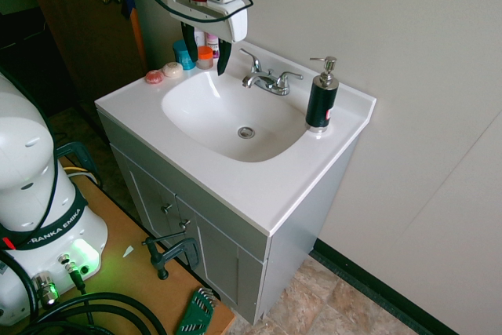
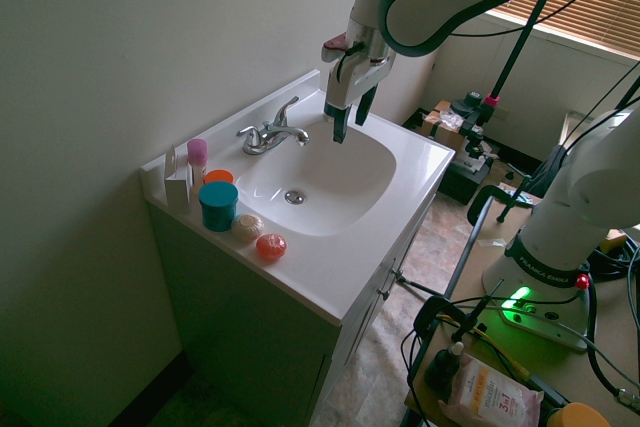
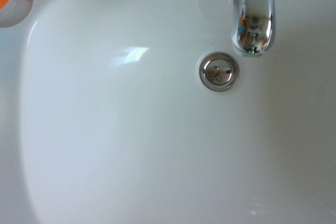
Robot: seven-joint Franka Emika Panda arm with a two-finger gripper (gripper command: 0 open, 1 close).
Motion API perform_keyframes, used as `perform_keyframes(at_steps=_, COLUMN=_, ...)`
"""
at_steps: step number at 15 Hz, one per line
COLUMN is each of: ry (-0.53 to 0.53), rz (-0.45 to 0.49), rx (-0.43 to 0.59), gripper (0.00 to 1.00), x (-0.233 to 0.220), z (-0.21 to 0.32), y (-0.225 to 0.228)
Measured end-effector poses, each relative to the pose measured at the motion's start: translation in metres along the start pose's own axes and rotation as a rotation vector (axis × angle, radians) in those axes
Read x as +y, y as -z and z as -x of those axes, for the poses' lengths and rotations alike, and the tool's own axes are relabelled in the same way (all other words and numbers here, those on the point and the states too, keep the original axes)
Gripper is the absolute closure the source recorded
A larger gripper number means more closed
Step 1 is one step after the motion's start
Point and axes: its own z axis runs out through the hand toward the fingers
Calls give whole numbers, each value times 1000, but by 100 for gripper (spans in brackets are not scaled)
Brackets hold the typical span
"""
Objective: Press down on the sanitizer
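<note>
"How is your hand, and what is nearest it?"

"My gripper is spread, its 2 fingers apart with nothing between them. It points down and hangs above the basin. My wrist view looks into that white bowl and shows the round metal drain."

"And the faucet?"

"The chrome faucet stands at the basin's back edge, with 2 handles. Its spout reaches out over the bowl."

"What stands at the side?"

"At 1 end of the counter I see a teal jar, with an orange lid just beside it. A pale ball and a red ball sit near the jar, towards the counter's front. A pink-capped bottle and a white box stand further back."

"Where is the sanitizer?"

"The sanitizer is upright on the counter, past the faucet from those jars and well apart from my fingers. It is black, with a silver pump on top and a small red mark low down. I'm not touching it."

"Anything further off?"

"Grey cabinet doors below, a wooden door beyond the jars' end, and blinds across the room."
</note>
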Motion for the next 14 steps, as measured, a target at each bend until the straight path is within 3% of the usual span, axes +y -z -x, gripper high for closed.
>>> perform_keyframes(at_steps=6, ry=-29, rz=-40, rx=19, gripper=0, x=-9, z=-22, y=19)
perform_keyframes(at_steps=7, ry=-50, rz=-63, rx=36, gripper=100, x=-11, z=-38, y=33)
perform_keyframes(at_steps=11, ry=-168, rz=-126, rx=82, gripper=100, x=-1, z=-125, y=98)
perform_keyframes(at_steps=14, ry=-236, rz=-141, rx=86, gripper=100, x=11, z=-174, y=113)
